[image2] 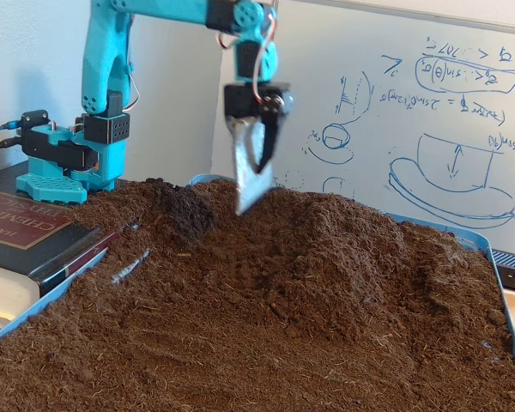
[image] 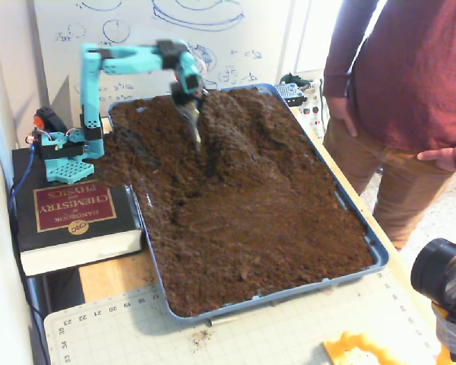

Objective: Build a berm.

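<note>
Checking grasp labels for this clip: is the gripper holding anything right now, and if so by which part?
Nothing is held. The gripper hangs raised above the berm, clear of the soil, with nothing between its fingers.

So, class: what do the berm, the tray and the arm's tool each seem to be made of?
Berm: loose, crumbly dark brown soil, matte and fibrous, heaped above the flatter soil. Tray: probably plastic, with a smooth blue rim. Tool: a pale grey blade, possibly metal, with a dull sheen; its mount looks like teal and black plastic.
</note>
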You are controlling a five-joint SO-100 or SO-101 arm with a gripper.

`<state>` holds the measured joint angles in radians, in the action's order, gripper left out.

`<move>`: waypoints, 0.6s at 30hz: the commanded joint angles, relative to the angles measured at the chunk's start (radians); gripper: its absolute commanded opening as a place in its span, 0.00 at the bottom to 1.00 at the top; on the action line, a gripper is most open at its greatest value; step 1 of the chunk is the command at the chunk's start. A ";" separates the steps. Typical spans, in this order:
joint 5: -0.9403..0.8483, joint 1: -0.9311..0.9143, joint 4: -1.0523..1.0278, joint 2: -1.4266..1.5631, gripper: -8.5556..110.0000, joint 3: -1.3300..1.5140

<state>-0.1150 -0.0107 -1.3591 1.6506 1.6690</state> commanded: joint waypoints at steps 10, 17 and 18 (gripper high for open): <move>-0.480 -0.440 0.430 0.184 0.07 0.554; -0.517 -0.512 0.834 -0.107 0.07 0.647; -0.512 -0.509 0.868 -0.147 0.07 0.643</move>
<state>-0.6243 -0.5123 -0.5998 1.5570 2.3240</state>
